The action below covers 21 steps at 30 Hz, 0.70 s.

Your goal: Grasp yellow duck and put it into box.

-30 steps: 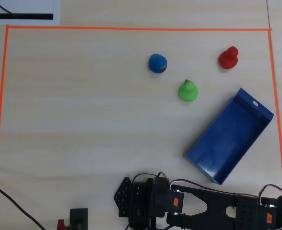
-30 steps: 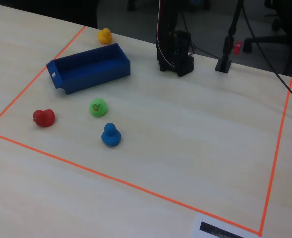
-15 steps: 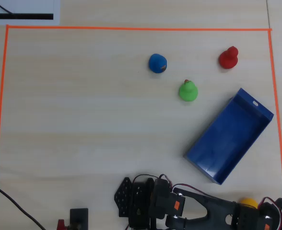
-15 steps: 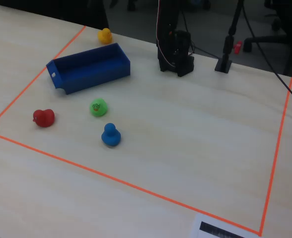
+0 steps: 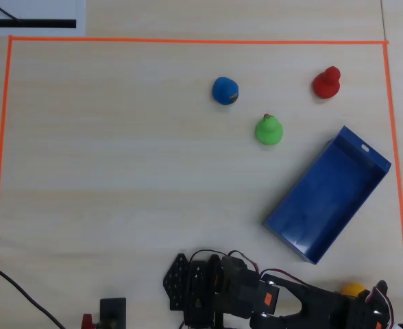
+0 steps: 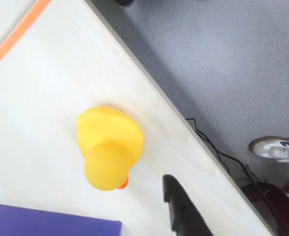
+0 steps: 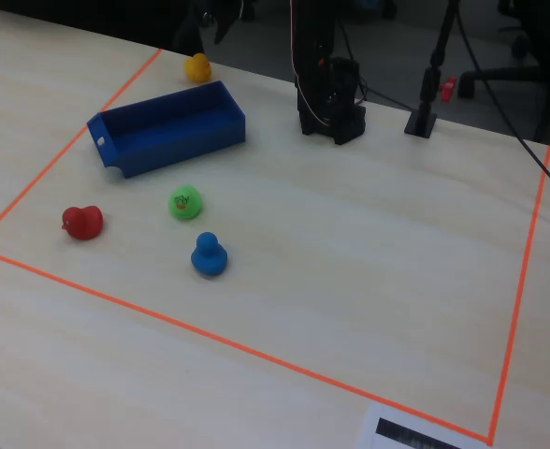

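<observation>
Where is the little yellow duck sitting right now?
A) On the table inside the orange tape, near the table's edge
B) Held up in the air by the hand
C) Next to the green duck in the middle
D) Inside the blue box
A: in the fixed view the yellow duck sits on the table inside the orange tape line, behind the box, which is empty.
</observation>
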Each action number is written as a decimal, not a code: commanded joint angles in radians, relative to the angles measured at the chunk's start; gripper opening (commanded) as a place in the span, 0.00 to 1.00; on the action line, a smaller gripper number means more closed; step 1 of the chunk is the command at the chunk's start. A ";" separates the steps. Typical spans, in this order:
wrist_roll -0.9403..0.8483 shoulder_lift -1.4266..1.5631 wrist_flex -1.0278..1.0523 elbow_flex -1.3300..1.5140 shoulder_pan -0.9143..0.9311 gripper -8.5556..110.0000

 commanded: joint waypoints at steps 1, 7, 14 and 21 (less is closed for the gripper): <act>-0.031 -0.012 -0.025 -0.003 -0.026 0.49; -0.064 -0.092 -0.026 -0.025 -0.034 0.48; -0.066 -0.207 0.017 -0.147 -0.037 0.48; -0.060 -0.302 0.064 -0.305 -0.060 0.45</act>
